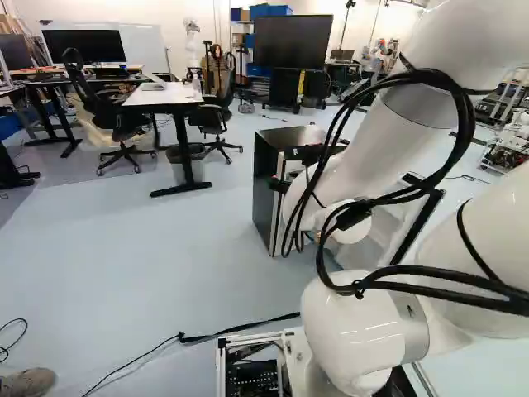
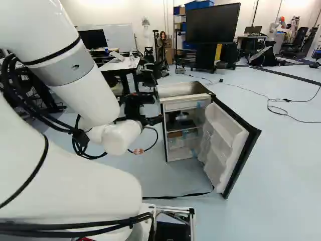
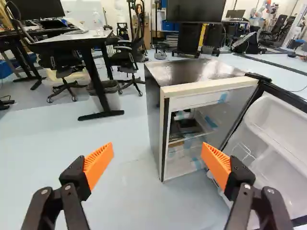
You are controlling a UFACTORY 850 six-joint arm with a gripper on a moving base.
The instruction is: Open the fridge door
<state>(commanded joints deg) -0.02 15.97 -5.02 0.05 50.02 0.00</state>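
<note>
Well, the fridge door (image 3: 276,143) stands wide open at two o'clock from the hand (image 2: 156,109), the fridge (image 3: 194,72) at one o'clock. The hand is spread.

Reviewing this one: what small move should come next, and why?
Probably a slight retreat from the black box-shaped fridge, leaving its white-lined black door alone: it already stands swung wide, baring the interior, and the black, orange-padded pincer is open, gripping nothing, so pulling seems unneeded.

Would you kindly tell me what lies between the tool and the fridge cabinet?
Nothing visible: the wrist view shows no object between the tool and the fridge cabinet, only open air.
</note>
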